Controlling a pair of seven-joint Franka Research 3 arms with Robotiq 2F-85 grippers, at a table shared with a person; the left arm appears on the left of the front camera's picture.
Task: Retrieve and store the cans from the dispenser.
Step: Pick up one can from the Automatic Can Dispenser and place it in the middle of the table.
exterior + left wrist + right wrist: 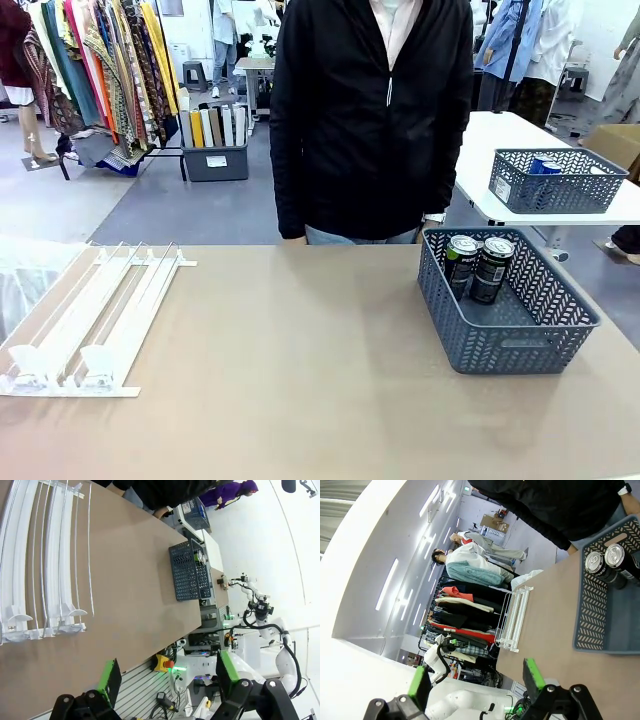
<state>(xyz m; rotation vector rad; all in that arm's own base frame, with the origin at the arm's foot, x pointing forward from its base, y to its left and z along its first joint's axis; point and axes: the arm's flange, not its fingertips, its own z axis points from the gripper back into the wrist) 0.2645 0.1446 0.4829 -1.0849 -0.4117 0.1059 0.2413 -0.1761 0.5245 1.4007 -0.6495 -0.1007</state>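
- At the left edge of the bench (300, 380) lay the white dispenser (95, 315), flat, its lanes bare and its curved stops toward the robot's side.
- Behind the middle of the bench stood a person in a black jacket (370, 110).
- On the right sat a grey basket (520, 335) with two dark cans (480, 268) upright, touching, in its far corner.
- The left gripper (167, 677) hung off the bench edge, jaws released, holding nothing.
- The right gripper (475, 677) hung likewise, jaws released and empty.

White plastic railed dispenser (95, 310), two dark black silver-topped drink cans (478, 266), dark grey lattice-patterned plastic basket (505, 345), tan matte table (290, 380).
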